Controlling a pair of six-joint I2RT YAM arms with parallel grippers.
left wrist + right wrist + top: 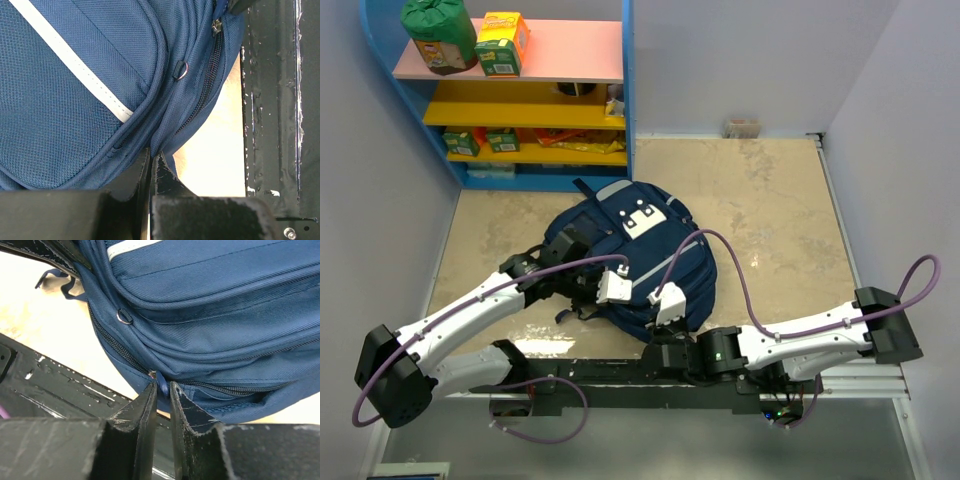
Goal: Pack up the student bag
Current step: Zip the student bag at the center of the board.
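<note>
At near edge of table (770,220), found student bag (630,250) lying flat. Noted left gripper (151,165) pinched on its seam fabric, right gripper (161,395) slightly parted astride zip pull (163,386). Advise: hold fabric taut, close squarely on pull, draw along zip line.

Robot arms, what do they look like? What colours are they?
Both the left arm and the right arm are white tubes with chunky black joints. A purple cable loops along each one. Each wrist carries a small white box. The fingers are black, flat and scratched.
</note>
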